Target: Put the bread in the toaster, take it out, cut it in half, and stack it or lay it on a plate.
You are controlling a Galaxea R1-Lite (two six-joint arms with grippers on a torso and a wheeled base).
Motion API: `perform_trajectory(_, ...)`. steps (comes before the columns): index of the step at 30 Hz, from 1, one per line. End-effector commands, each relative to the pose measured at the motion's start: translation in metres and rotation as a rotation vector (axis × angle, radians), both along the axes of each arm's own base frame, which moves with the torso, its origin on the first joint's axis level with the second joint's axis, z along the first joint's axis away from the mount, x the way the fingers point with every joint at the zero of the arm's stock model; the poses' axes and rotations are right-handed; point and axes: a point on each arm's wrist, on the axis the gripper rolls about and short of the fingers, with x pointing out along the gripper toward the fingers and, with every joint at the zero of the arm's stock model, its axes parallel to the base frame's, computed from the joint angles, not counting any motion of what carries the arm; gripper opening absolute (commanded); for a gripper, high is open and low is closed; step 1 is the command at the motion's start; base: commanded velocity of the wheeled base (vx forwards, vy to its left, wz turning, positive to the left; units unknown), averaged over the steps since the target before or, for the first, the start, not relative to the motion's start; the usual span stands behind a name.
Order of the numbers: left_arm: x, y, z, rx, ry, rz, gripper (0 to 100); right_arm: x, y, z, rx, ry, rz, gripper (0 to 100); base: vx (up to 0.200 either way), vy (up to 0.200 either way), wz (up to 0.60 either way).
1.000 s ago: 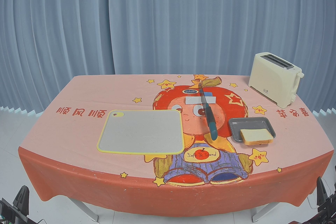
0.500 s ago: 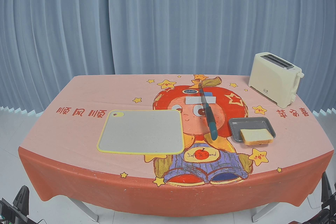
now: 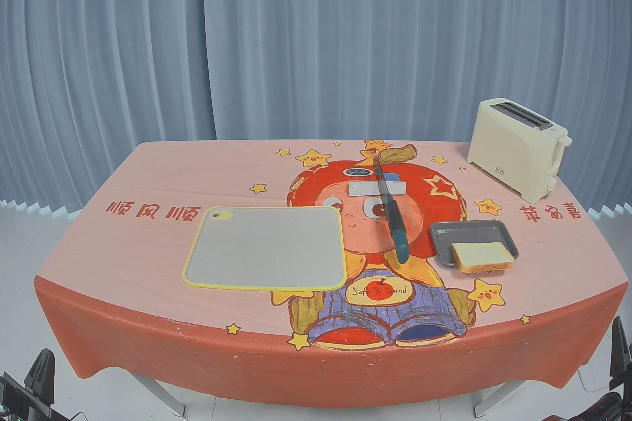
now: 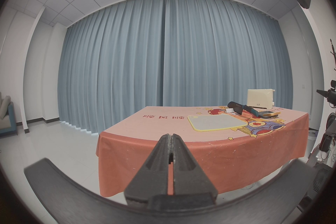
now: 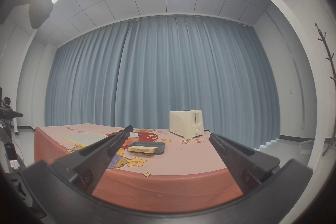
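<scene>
Jaws of the left gripper point(image 4: 171, 138) are seen pressed together with nothing between them, while those of the right gripper point(image 5: 170, 132) are spread wide and empty. Both grippers are held low, off the near edge of the cloth-covered bench point(image 3: 164, 179), well apart from everything on it. The bread point(image 3: 482, 256), a single slice, is laid flat in the near part of a shallow grey tray point(image 3: 471, 230) on the bench's right side, and its near edge is set over the tray's rim. The toaster point(image 3: 517, 146) is stood upright at the far right corner, well behind the tray. A knife point(image 3: 392, 215) with a blue-green handle is laid between the tray and a yellow-edged cutting board point(image 3: 266, 247), handle toward the near side, its blade crossing a small white card point(image 3: 363, 188). A blue curtain point(image 3: 316, 27) is hung behind the bench.
</scene>
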Motion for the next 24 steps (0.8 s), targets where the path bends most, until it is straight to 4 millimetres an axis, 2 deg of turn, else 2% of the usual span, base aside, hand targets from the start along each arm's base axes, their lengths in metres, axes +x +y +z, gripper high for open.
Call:
perform_trajectory(1,0.000,0.000,-0.005,0.000,0.000,0.001,0,0.000,0.001,-0.005,-0.001,0.004,0.048,100,0.000,0.000,0.00)
perform_trajectory(8,0.000,0.000,-0.005,0.000,0.000,0.001,0,0.000,0.002,-0.005,0.027,0.006,0.098,100,0.000,0.000,0.00)
perform_trajectory(17,0.000,0.000,-0.005,0.000,0.000,0.001,0,0.009,0.003,0.011,0.128,0.097,0.165,100,0.000,0.000,0.00)
perform_trajectory(24,0.000,0.000,-0.005,0.000,0.002,0.001,0,0.019,0.004,0.012,0.154,0.187,0.171,100,0.000,0.000,0.00)
